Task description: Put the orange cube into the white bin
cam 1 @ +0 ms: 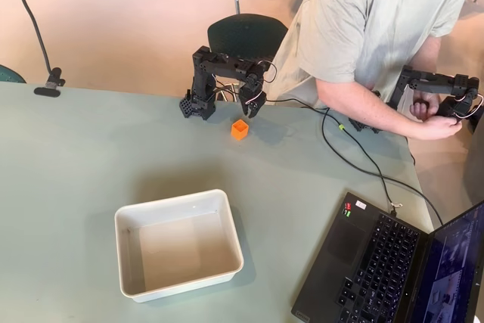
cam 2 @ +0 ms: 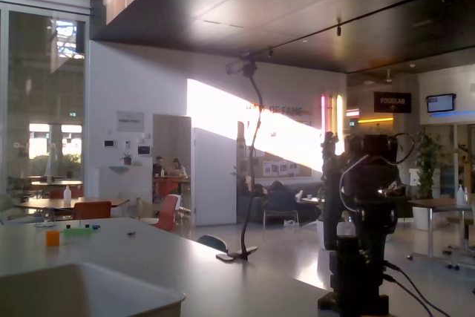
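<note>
Overhead view: my gripper [cam 1: 252, 105], spread unclear, hung beside the orange cube [cam 1: 240, 129]; misaligned descent risked nudging it away.

glossy plastic white bin [cam 1: 178, 242] (smooth), matt table [cam 1: 76, 156]

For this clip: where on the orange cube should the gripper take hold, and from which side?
Probably from above, closing on two opposite side faces of the orange cube. It sits flat on the table, apart from other things, with the gripper just beside it in the overhead view.
</note>
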Robot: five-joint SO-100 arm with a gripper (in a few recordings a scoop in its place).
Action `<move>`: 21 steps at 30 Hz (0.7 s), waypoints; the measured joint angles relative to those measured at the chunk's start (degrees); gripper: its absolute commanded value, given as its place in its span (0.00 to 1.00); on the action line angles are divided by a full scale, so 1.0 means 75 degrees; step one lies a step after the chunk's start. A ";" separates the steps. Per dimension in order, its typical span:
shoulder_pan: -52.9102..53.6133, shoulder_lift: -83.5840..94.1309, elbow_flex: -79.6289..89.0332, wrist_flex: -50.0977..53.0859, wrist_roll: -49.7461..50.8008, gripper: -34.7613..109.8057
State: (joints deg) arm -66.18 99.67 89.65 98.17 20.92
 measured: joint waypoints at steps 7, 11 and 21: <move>-0.0023 -0.0012 0.0938 0.0000 0.0000 0.62; -0.0023 -0.0012 0.1699 0.0012 0.0000 0.71; -0.0070 -0.0012 0.2543 -0.0023 0.0902 0.75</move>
State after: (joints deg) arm -66.71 99.58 108.72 98.00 27.69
